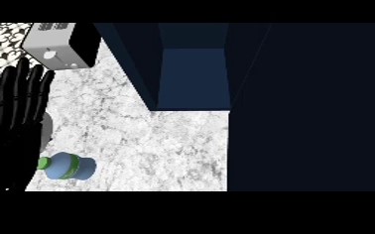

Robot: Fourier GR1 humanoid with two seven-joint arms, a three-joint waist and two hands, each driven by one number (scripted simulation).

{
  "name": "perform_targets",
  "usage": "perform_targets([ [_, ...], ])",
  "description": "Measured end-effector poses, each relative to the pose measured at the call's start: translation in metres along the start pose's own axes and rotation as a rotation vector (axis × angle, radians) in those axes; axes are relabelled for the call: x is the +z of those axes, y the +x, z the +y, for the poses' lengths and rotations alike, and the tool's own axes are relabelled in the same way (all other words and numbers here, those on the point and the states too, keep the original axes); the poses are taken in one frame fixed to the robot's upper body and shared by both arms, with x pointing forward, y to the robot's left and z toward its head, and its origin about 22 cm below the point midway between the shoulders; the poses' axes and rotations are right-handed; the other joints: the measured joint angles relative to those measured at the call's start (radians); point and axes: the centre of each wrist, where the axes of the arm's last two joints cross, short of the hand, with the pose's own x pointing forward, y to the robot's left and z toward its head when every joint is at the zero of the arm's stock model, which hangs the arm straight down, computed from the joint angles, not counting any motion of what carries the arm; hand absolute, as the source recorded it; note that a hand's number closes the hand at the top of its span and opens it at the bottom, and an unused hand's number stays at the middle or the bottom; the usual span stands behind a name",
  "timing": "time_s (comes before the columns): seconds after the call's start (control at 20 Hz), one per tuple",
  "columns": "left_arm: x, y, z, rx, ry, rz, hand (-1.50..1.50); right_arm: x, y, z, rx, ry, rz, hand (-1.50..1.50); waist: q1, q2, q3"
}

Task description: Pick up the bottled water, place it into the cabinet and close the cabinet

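Note:
The bottled water (67, 166) lies on its side on the marble counter (147, 139) at the lower left; it is pale blue with a green cap and a green band. My left hand (21, 114) stands at the left edge, fingers straight and pointing up, just left of and above the bottle, apart from it. The dark blue cabinet (192, 77) is open, its inner floor visible in the upper middle. Its door (300, 109) fills the right side of the view. My right hand does not show.
A silver and black toaster (62, 45) stands at the upper left, behind my left hand. A speckled wall patch (13, 34) shows in the top left corner. Bare marble lies between the bottle and the cabinet.

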Motion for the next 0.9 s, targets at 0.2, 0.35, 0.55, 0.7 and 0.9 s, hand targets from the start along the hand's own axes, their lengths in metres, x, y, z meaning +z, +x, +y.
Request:
perform_targets([
  [0.2, 0.013, 0.008, 0.007, -0.082, 0.158, 0.017, -1.5, 0.015, 0.003, -0.003, -0.001, -0.007, 0.038, -1.5, 0.007, 0.004, -0.002],
  [0.35, 0.03, 0.016, 0.017, -0.121, 0.351, 0.063, -1.5, 0.028, 0.002, -0.002, -0.04, 0.006, 0.097, -1.5, 0.025, 0.001, -0.002],
  [0.55, 0.051, 0.027, 0.014, -0.033, 0.55, 0.145, -1.5, 0.046, 0.01, 0.007, -0.158, 0.066, 0.152, -1.5, 0.023, 0.0, -0.003],
  [0.7, 0.066, 0.045, 0.005, -0.005, 0.633, 0.168, -1.5, 0.062, 0.027, 0.003, -0.197, 0.089, 0.168, -1.5, 0.014, 0.002, -0.003],
  [0.9, 0.086, 0.056, -0.012, 0.025, 0.676, 0.206, -1.5, 0.078, 0.044, -0.006, -0.21, 0.115, 0.186, -1.5, 0.011, 0.003, -0.003],
])
